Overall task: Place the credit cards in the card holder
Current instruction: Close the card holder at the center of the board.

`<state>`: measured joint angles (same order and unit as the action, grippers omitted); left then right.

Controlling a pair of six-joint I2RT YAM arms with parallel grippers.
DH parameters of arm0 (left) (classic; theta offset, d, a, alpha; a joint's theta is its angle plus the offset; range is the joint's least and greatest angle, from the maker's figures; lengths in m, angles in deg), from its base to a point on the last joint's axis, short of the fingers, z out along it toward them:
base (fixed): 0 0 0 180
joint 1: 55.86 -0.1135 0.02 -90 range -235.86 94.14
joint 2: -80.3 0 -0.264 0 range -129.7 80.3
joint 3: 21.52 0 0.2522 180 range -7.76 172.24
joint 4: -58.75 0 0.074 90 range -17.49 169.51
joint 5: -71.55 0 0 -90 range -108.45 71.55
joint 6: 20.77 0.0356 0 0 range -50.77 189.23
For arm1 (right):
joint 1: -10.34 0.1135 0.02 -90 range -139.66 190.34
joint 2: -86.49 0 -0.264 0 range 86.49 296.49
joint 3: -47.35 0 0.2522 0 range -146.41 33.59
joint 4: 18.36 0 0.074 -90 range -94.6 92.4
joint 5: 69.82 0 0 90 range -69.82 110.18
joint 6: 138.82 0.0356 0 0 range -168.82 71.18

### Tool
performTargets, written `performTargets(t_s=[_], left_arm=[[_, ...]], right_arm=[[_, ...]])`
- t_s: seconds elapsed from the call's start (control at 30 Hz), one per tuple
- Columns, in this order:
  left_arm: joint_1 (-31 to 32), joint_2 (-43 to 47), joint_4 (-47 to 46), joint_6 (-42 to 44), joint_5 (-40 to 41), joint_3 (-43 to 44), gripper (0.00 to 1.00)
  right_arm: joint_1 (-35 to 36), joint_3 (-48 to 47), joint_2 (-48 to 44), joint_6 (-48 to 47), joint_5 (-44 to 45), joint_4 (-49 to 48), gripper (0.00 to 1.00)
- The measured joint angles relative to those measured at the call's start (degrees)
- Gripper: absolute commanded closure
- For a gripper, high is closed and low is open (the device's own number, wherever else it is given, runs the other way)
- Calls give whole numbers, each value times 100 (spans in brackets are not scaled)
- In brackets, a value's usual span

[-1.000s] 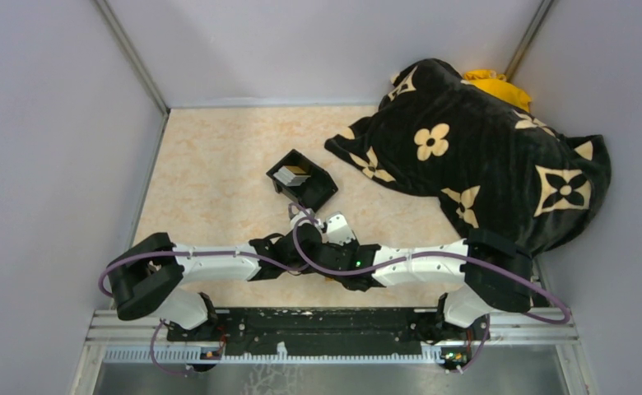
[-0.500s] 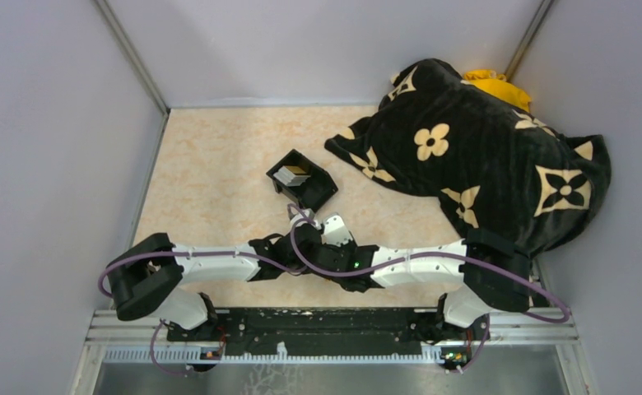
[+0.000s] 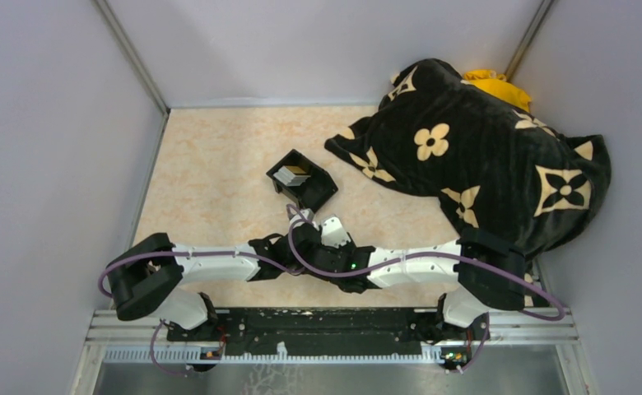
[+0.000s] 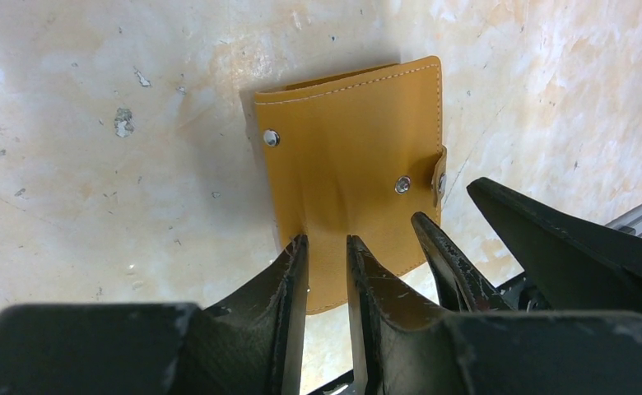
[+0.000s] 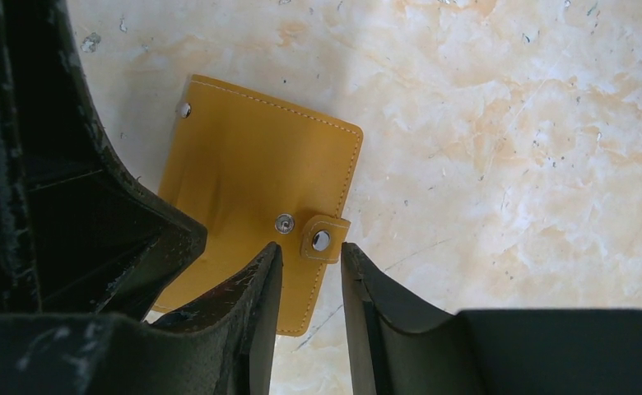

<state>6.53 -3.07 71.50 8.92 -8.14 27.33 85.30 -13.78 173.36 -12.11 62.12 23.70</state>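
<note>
The card holder is an orange-tan wallet lying closed on the marble table, its snap tab undone at one edge. It also shows in the right wrist view; in the top view the grippers hide it. My left gripper hovers over its near edge, jaws a narrow gap apart, holding nothing. My right gripper is slightly open, its fingers either side of the tab. The two grippers meet in the top view, left gripper, right gripper. The credit cards lie stacked in a black box.
The black open-topped box stands just beyond the grippers. A large black blanket with cream flowers covers the back right, with something yellow behind it. Grey walls close in the left, back and right.
The right arm has shifted slightly left towards the left gripper. The left arm, the box and the cards have not moved.
</note>
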Motion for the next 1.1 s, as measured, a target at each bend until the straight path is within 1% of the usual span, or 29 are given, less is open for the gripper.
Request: performTargets(t_s=[0.6,1.1], left_arm=[[-26,7,2,-42,2,-22,69],[-44,7,4,-39,-2,-22,69]], right_arm=[[4,-44,192,35,101,-39,68],[-74,-42,192,33,111,-44,79]])
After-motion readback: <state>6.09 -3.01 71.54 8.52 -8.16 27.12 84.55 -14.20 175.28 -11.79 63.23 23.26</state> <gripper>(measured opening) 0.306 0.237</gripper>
